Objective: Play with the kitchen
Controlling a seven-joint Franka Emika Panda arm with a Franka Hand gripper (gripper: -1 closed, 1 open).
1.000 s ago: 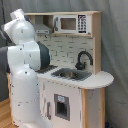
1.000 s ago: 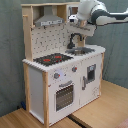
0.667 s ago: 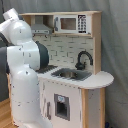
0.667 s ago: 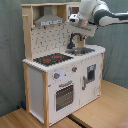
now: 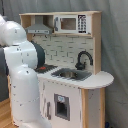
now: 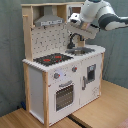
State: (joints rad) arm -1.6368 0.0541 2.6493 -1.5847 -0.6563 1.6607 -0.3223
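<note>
one big toy kitchen [image 6: 36,87], white and light wood, standing upright on a wooden surface [image 6: 25,117], seen only in part in both exterior views. up top, a grey hood [image 6: 50,21]. below it, a stove [image 6: 52,59] with red rings. right beside that, a sink [image 6: 84,50] with a black faucet [image 6: 74,39] bent over it. down the front, two knobs [image 6: 56,76] and a shut oven door [image 6: 64,95].

likely step now: reaching for something near the sink to play with, maybe the faucet. only a guess.

to do it well: go slow and come down straight. keep off the back wall and the shelf above. touch just one small part at a time. gentle pushes and turns only, for fear of tipping or sliding such a light toy. no hard bumps on the thin neck of the faucet.

gripper [image 6: 77,29] hanging in the air out in front of the kitchen, toward the second exterior view's right, only lined up with the faucet there. well apart from the faucet, the stove, the knobs and the oven door. jaws open or closed: cannot tell from either view. in the first exterior view, hidden behind the big white arm [image 5: 22,80], with that arm close by the stove side of the kitchen.
</note>
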